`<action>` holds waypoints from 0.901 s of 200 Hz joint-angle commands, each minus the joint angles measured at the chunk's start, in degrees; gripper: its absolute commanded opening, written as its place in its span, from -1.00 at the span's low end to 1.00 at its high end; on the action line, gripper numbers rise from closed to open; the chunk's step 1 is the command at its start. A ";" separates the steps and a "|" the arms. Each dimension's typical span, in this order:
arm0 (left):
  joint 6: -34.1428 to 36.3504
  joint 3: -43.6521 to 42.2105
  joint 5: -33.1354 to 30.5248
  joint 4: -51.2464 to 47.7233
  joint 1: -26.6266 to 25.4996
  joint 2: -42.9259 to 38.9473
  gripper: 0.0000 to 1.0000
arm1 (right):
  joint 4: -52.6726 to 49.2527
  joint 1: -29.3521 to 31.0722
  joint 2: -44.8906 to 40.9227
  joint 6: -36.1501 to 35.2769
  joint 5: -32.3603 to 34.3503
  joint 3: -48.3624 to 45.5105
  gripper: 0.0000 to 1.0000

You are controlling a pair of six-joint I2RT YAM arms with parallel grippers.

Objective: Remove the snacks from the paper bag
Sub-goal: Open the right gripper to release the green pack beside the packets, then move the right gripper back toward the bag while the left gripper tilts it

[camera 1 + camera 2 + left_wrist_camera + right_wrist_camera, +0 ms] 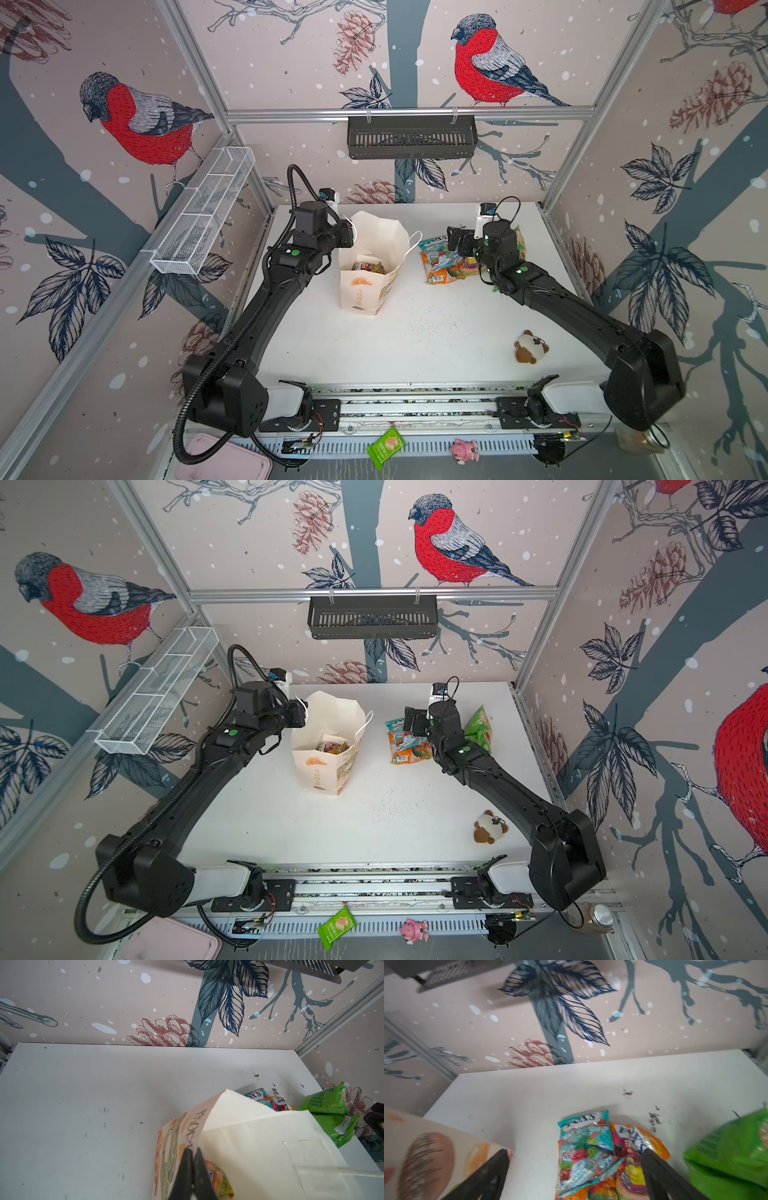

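The paper bag [361, 291] [316, 766] stands upright and open at the table's back middle. Snacks [368, 266] [332, 746] lie inside it; the left wrist view shows a yellow-orange one [218, 1178]. My left gripper [350, 237] [301, 715] [192, 1150] is shut on the paper bag's rim [207, 1118]. To the bag's right, teal and orange snacks [440, 262] [407, 746] [585, 1147] lie piled on the table, with green packets [519, 243] [478, 729] [733, 1151] beyond. My right gripper [458, 242] [414, 722] [575, 1153] hovers open over that pile, holding nothing.
A brown-and-white plush toy [530, 347] [490, 827] lies front right. Black crumbs [432, 324] dot the table. A green wafer packet [386, 446] and pink pig [465, 449] lie below the front rail. A black basket [411, 137] hangs at the back, a white mesh rack [203, 216] at left.
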 commanded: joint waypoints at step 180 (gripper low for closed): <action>3.61 0.65 -5.80 2.53 0.51 -1.02 -1.00 | -12.41 9.07 11.24 -4.18 -7.76 22.60 0.99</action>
